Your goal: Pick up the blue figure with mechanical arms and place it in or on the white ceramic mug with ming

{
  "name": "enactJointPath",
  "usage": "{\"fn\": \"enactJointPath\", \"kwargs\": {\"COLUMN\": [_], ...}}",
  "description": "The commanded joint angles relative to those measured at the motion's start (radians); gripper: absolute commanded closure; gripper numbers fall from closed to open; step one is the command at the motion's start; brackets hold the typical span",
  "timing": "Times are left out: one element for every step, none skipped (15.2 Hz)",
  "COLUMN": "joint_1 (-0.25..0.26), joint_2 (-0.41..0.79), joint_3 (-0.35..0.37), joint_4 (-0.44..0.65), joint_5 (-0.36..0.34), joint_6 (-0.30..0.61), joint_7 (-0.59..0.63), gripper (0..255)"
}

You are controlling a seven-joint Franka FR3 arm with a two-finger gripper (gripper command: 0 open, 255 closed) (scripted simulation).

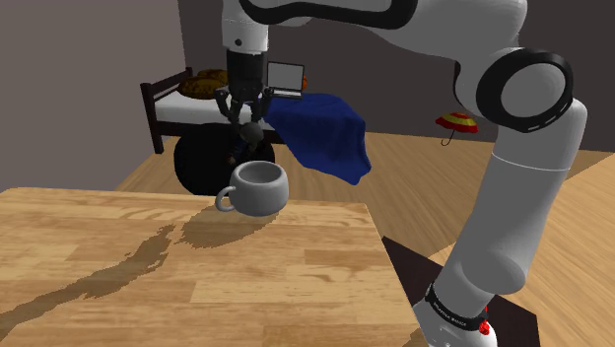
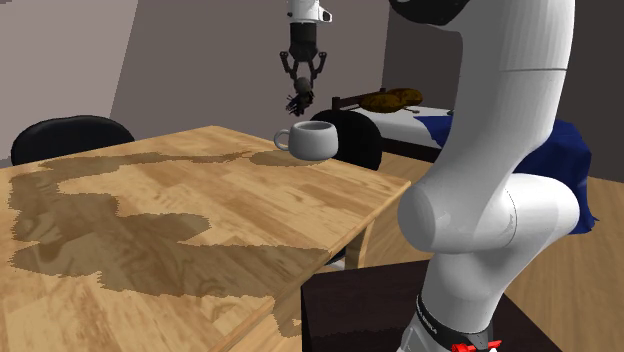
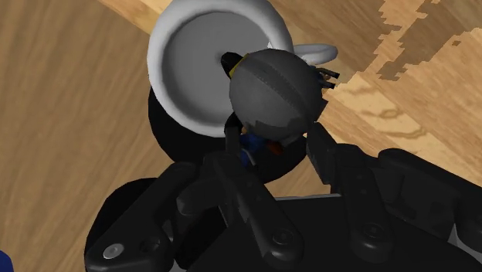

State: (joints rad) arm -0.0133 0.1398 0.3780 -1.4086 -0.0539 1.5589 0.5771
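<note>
My gripper (image 1: 245, 106) hangs above the far edge of the wooden table (image 1: 296, 286), shut on the small figure (image 1: 247, 128). The figure has a dark grey domed head (image 3: 272, 89) and a bit of blue body (image 3: 249, 144) between my fingers (image 3: 320, 151). The plain white mug (image 1: 259, 186) stands upright on the table just below it, handle toward the shoulder view's left. In the wrist view the figure hovers over the mug's (image 3: 193, 73) rim on the handle side. The second exterior view shows the figure (image 2: 299, 101) a short gap above the mug (image 2: 313, 141), with the gripper (image 2: 303, 80) over it.
The mug stands close to the table's far edge. Beyond it is a black round chair (image 1: 202, 163), a bed with a blue blanket (image 1: 325, 133), a laptop (image 1: 286, 79) and a small red and yellow umbrella (image 1: 456, 123) on the floor. Another black chair (image 2: 70, 135) stands at the table's side.
</note>
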Motion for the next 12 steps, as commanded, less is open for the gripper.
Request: {"fn": "enactJointPath", "kwargs": {"joint_1": [-0.002,-0.002,-0.002,-0.002,-0.002,-0.002,-0.002,-0.002,-0.002,-0.002,-0.002,-0.002], "joint_2": [-0.009,-0.009,-0.009,-0.009,-0.009,-0.009,-0.009,-0.009,-0.009,-0.009,-0.009,-0.009], "joint_3": [-0.001,-0.001,-0.001,-0.001,-0.001,-0.001,-0.001,-0.001,-0.001,-0.001,-0.001,-0.001], "joint_4": [-0.042,-0.042,-0.042,-0.042,-0.042,-0.042,-0.042,-0.042,-0.042,-0.041,-0.041,-0.041], "joint_5": [0.003,0.003,0.003,0.003,0.003,0.003,0.003,0.003,0.003,0.003,0.003,0.003], "joint_6": [0.034,0.034,0.034,0.034,0.034,0.034,0.034,0.034,0.034,0.033,0.033,0.033], "joint_7": [-0.001,-0.001,-0.001,-0.001,-0.001,-0.001,-0.001,-0.001,-0.001,-0.001,0.0,0.0], "gripper": [255,255,255,255,255,255,255,255,255,0,0,0]}}
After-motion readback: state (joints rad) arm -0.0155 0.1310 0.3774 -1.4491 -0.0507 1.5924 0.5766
